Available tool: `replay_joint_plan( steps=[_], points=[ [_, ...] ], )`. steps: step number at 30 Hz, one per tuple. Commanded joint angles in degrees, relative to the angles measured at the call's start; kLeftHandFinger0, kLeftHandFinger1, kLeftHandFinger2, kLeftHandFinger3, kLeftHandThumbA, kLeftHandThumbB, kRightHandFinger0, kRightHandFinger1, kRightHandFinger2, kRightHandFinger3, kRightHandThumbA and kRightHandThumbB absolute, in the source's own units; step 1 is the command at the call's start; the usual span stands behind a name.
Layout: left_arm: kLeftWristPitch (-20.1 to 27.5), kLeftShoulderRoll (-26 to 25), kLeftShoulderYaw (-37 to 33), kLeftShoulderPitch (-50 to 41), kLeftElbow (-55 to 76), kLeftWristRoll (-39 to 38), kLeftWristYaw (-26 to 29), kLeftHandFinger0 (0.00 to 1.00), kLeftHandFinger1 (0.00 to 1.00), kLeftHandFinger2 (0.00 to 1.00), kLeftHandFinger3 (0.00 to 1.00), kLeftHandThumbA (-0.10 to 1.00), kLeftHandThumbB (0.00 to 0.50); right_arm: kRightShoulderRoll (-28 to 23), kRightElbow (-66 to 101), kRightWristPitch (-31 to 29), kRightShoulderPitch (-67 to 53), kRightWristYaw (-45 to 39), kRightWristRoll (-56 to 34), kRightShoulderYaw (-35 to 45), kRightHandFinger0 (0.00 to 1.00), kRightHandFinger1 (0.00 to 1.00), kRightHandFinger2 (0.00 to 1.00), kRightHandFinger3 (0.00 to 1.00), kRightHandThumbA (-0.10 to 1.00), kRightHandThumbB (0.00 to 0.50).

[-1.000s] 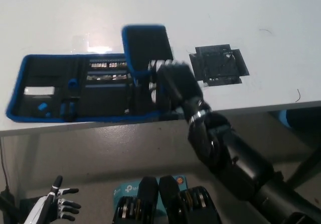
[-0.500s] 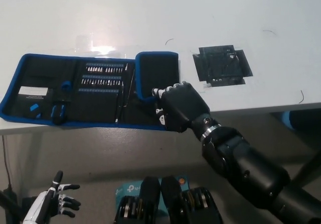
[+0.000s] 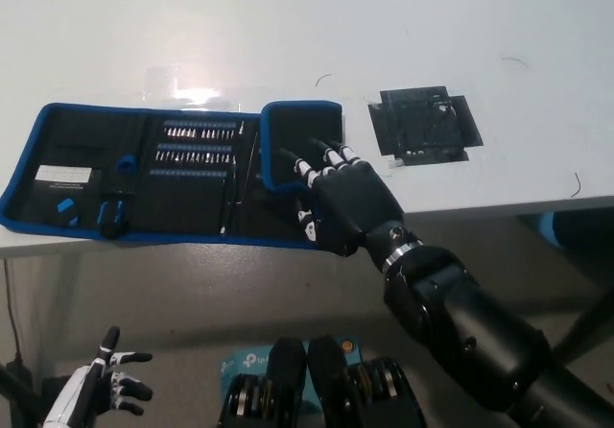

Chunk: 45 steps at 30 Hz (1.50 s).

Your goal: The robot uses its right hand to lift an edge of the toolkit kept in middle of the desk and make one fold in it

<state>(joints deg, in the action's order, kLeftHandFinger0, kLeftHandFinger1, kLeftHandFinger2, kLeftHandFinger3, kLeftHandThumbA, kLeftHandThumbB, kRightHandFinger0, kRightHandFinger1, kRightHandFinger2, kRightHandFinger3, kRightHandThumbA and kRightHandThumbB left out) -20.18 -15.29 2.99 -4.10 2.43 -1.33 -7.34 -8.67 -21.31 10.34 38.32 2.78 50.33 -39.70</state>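
The toolkit (image 3: pixel 144 174) is a black roll-out case with blue trim, lying open near the desk's front edge with rows of bits and small tools showing. Its right end flap (image 3: pixel 299 135) is folded over onto the case, blue-edged and black on top. My black right hand (image 3: pixel 341 193) lies on the case's right end just below that flap, fingers spread and reaching onto the flap's lower edge, holding nothing. My white left hand (image 3: pixel 101 388) hangs low at the bottom left, below the desk, fingers apart.
A flat black square patch (image 3: pixel 424 124) lies on the white desk (image 3: pixel 384 35) to the right of the toolkit. The desk's front edge runs just below the case. A teal box (image 3: pixel 240 363) sits on the floor beneath.
The flap, lifted a second ago, came down folded onto the case. Since half a second ago my right hand's fingers have stretched out onto the flap. The camera shifted early on.
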Motion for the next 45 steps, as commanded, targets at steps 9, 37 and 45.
replay_joint_plan(
  steps=[9,37,45],
  points=[
    [0.9,-0.2,1.0,-0.4,1.4,-0.2,0.2,0.48,0.47,0.36,0.62,1.00,0.500,1.7,12.4,8.2,-1.6,-16.3,-9.2,8.7,1.00,1.00,1.00,1.00,0.75,0.500],
    [2.6,-0.4,1.3,-1.0,-0.3,0.2,0.2,0.42,0.45,0.36,0.60,1.00,0.500,2.8,39.2,10.3,-17.9,-23.8,-48.3,49.0,1.00,1.00,1.00,1.00,0.25,0.179],
    [2.0,-0.7,1.6,-1.2,0.0,0.1,0.3,0.43,0.43,0.33,0.61,1.00,0.500,3.4,28.1,-1.5,-31.3,-18.1,-51.2,62.7,0.56,0.66,1.00,1.00,0.01,0.158]
  ],
)
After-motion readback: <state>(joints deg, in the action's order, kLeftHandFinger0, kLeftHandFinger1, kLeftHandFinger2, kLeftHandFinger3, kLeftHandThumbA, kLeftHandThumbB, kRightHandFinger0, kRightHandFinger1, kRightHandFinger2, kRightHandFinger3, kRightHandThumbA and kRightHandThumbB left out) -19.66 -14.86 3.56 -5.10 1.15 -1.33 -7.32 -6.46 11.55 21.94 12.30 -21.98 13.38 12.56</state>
